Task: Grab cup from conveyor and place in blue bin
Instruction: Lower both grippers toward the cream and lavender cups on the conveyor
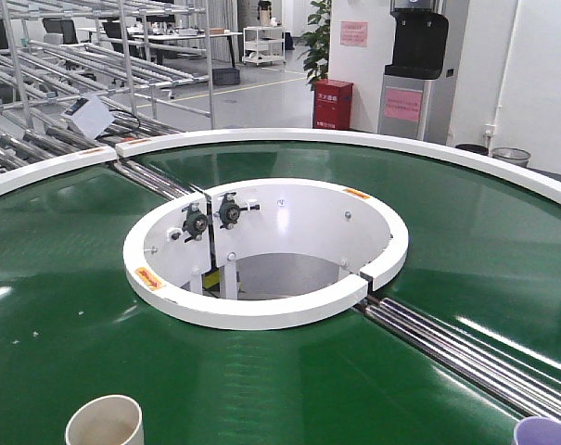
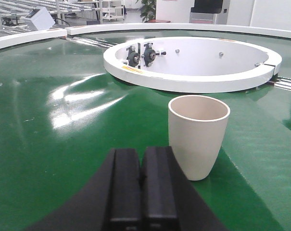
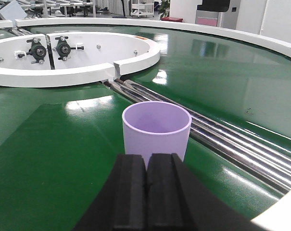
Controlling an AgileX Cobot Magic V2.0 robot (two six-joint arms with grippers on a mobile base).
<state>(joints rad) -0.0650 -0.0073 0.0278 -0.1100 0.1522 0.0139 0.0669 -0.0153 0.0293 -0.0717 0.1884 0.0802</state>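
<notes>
A cream cup (image 2: 198,134) stands upright on the dark green conveyor (image 2: 54,120), just ahead and right of my left gripper (image 2: 142,156), whose black jaws are shut with nothing between them. The same cream cup (image 1: 105,421) shows at the bottom left of the front view. A lilac cup (image 3: 156,129) stands upright directly ahead of my right gripper (image 3: 146,163), also shut and empty. That lilac cup (image 1: 543,431) peeks in at the front view's bottom right corner. The blue bin is out of view.
The white central ring (image 1: 266,250) with black bearings sits mid-conveyor (image 1: 57,278). Steel rollers (image 3: 222,137) cross the belt right of the lilac cup. White outer rim (image 1: 354,144), metal racks (image 1: 57,56), a red cabinet (image 1: 333,102) and a water dispenser (image 1: 416,69) lie beyond.
</notes>
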